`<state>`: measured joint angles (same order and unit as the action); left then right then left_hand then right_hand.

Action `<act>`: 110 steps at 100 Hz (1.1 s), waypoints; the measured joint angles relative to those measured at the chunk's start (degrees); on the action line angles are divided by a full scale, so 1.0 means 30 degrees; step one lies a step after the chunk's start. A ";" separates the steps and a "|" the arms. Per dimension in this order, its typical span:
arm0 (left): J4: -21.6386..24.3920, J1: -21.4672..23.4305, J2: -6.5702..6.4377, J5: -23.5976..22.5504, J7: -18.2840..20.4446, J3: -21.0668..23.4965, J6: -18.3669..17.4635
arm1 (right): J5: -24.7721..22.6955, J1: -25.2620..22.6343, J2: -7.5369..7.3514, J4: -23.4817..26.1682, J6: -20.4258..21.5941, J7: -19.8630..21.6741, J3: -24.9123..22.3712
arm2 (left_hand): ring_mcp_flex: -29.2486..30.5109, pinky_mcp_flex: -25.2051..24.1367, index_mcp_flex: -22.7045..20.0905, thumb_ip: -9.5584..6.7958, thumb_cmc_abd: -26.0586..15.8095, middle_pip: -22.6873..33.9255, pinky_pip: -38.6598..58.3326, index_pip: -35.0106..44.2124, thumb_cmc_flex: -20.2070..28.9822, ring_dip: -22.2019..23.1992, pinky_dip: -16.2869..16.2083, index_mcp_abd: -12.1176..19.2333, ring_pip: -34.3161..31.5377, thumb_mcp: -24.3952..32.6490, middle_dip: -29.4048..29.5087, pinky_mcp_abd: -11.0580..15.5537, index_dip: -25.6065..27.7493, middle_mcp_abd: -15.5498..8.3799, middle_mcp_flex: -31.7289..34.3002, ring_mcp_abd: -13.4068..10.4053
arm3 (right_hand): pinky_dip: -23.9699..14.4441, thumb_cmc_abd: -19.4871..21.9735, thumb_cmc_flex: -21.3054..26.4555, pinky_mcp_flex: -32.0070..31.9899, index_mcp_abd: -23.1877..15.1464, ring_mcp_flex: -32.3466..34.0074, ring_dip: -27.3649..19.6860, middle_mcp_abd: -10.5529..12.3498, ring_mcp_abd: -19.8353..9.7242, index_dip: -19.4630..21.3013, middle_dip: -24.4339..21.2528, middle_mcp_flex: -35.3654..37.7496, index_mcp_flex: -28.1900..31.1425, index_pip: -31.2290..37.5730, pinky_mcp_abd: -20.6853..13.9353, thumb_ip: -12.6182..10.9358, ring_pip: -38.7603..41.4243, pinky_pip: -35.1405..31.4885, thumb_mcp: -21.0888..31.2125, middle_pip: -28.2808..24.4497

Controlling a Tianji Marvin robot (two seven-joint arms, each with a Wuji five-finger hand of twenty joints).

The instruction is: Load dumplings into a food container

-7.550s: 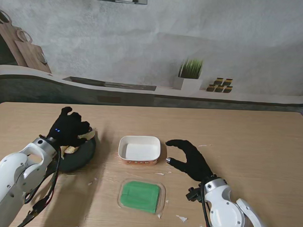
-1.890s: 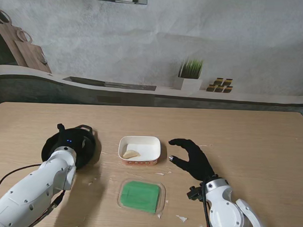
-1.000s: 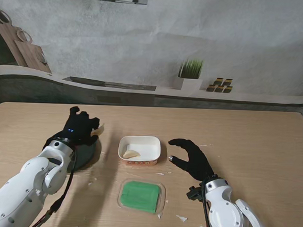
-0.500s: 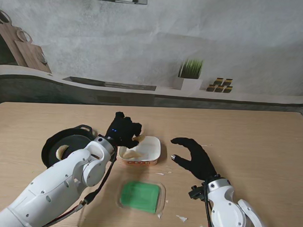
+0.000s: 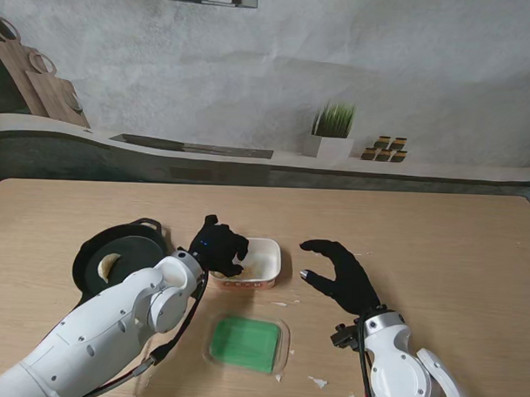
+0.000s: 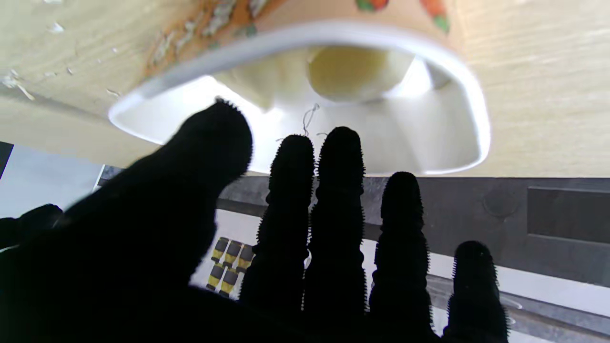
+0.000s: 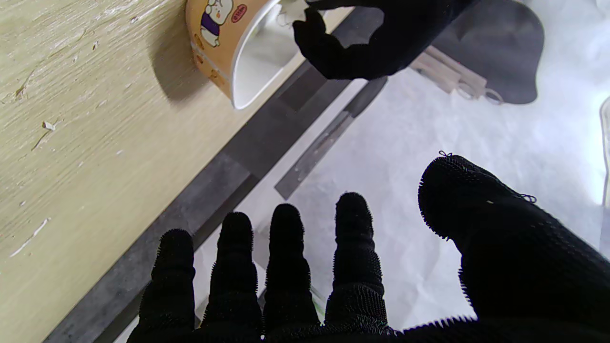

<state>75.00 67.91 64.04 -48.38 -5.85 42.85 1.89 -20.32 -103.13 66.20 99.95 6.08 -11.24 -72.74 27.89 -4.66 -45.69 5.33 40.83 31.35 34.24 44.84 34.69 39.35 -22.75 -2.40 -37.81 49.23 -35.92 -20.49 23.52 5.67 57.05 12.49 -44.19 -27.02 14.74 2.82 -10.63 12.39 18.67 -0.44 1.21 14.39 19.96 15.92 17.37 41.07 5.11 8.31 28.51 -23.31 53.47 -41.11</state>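
Hovering over the left half of the food container [image 5: 250, 261], the left hand [image 5: 218, 247] is being held with fingers [image 6: 339, 200] spread and empty. Two dumplings [image 6: 355, 71] are lying inside the container. The right hand [image 5: 342, 275] is being kept open just right of it. A black plate [image 5: 115, 256] with one dumpling [image 5: 111, 266] is sitting far left, a green lid [image 5: 245, 343] nearer.

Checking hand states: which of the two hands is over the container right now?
The left hand, reaching over the white food container. The right hand hovers open over bare table, to the container's right.
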 measured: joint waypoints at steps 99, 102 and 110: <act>1.0093 0.9484 -0.1160 -1.0936 1.0030 1.0989 1.0647 | -0.0027 -0.0107 -0.0011 0.0264 -0.0131 0.0003 0.0195 | -0.2256 0.7765 0.6705 -0.0743 -0.4720 -0.2628 0.7475 -0.8901 -0.0763 -0.1731 -0.3137 -0.4236 0.2755 -0.9018 0.5127 -0.3483 -0.2768 0.4742 -1.0392 0.3743 | -0.0006 0.0000 0.0000 0.0072 0.0000 0.0004 0.0000 -0.0177 0.0000 0.0000 0.0006 0.0000 0.0000 0.0000 0.0006 -0.0001 0.0004 0.0000 0.0000 0.0000; 0.9902 0.9332 -0.1159 -1.1272 1.0633 1.0848 1.0924 | -0.0027 -0.0107 -0.0012 0.0269 -0.0165 0.0015 0.0223 | -0.2106 0.7773 0.6705 -0.0753 -0.4698 -0.2631 0.7474 -0.8933 -0.0751 -0.1732 -0.3024 -0.4206 0.2656 -0.9058 0.5128 -0.3146 -0.2768 0.4850 -1.0190 0.3857 | -0.0006 0.0000 0.0000 0.0073 0.0000 0.0004 0.0001 -0.0178 0.0000 0.0000 0.0007 0.0000 0.0000 0.0000 0.0010 -0.0002 0.0005 0.0000 0.0000 0.0000; 0.9199 0.8859 -0.1149 -1.2078 1.1528 1.0470 1.1201 | -0.0027 -0.0107 -0.0014 0.0300 -0.0232 0.0069 0.0267 | -0.2062 0.7809 0.6705 -0.0964 -0.4698 -0.2631 0.7690 -0.8934 -0.0423 -0.1732 -0.2958 -0.4122 0.2458 -0.9209 0.5128 -0.2637 -0.2770 0.4859 -0.9934 0.3902 | -0.0068 0.0000 0.0000 0.0212 0.0000 0.0004 0.0004 -0.0180 0.0004 0.0000 0.0009 0.0000 0.0000 0.0000 0.0018 -0.0002 0.0021 0.0000 0.0000 0.0000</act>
<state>102.60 94.49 60.59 -84.62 28.73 74.26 35.49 -20.40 -103.45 66.16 100.85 5.38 -11.04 -71.94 21.71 18.77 -25.57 2.43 26.73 23.45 57.31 18.04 33.42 34.15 -31.62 -14.77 -30.44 21.60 -20.54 -28.40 15.22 20.24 27.25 24.20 -44.39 -27.01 14.74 3.46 -10.63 12.40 18.69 -0.98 1.23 14.39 19.99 15.92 17.37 41.07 5.16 8.31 28.57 -23.31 53.47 -41.11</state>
